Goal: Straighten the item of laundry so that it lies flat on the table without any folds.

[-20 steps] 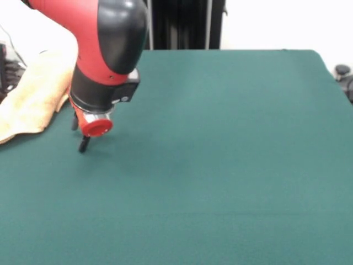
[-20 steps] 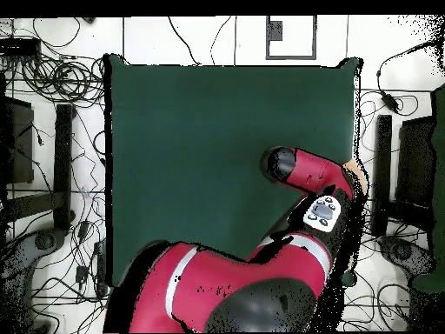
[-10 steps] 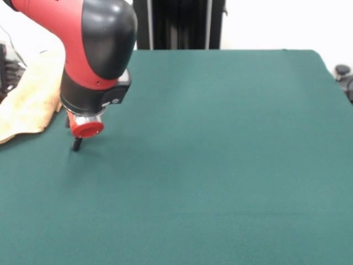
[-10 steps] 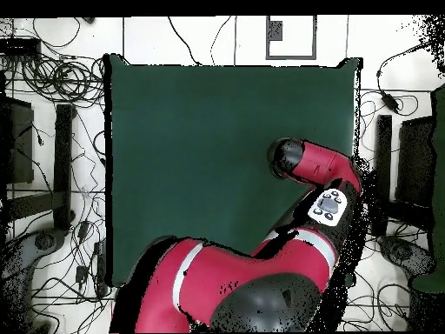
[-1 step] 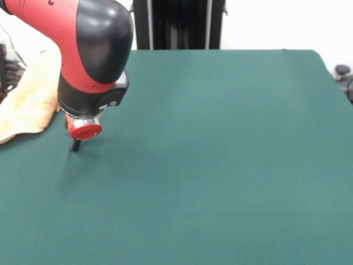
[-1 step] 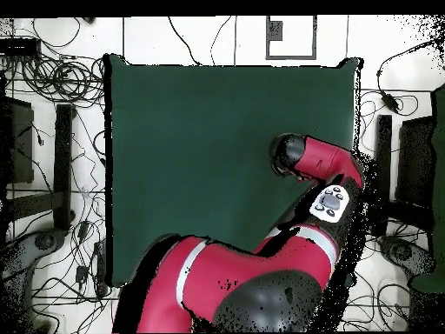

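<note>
The item of laundry (image 5: 28, 98), a tan terry towel, lies rumpled at the left edge of the green table (image 5: 220, 138) in the front view, with part of it draped past the edge. My gripper (image 5: 75, 145) reaches down to the cloth just right of the towel's near corner, close to it but apart from it. The red end cap (image 5: 84, 131) and the black wrist housing hide most of the gripper. In the overhead view the arm (image 6: 313, 165) covers the towel and the gripper near the right edge of the table (image 6: 191, 148).
A black stand (image 5: 179, 25) rises behind the table's far edge. Cables (image 6: 52, 78) and dark equipment (image 6: 30, 165) lie on the floor around the table in the overhead view. The arm's bulk (image 6: 243, 287) overhangs the table's bottom right corner.
The arm has shifted left in the front view, bringing the gripper nearer the towel's edge. The towel has not moved.
</note>
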You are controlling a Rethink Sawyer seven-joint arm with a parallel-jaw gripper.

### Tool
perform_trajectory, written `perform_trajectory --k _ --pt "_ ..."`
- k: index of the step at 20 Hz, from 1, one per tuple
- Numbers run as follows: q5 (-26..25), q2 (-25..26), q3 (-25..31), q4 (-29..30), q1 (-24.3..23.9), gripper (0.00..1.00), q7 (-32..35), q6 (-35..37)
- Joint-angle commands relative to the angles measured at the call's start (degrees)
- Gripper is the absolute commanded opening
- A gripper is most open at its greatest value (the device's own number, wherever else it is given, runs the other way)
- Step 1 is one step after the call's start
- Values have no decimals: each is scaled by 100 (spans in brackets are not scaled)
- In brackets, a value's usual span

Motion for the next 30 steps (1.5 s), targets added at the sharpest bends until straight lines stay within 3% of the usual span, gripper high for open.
perform_trajectory --k 1,14,30 --pt "-115 1058 281 -71 -109 100 863 -272" --pt "-231 1192 166 -94 -123 100 785 -432" --pt "-987 669 596 555 -787 100 -410 -1571"
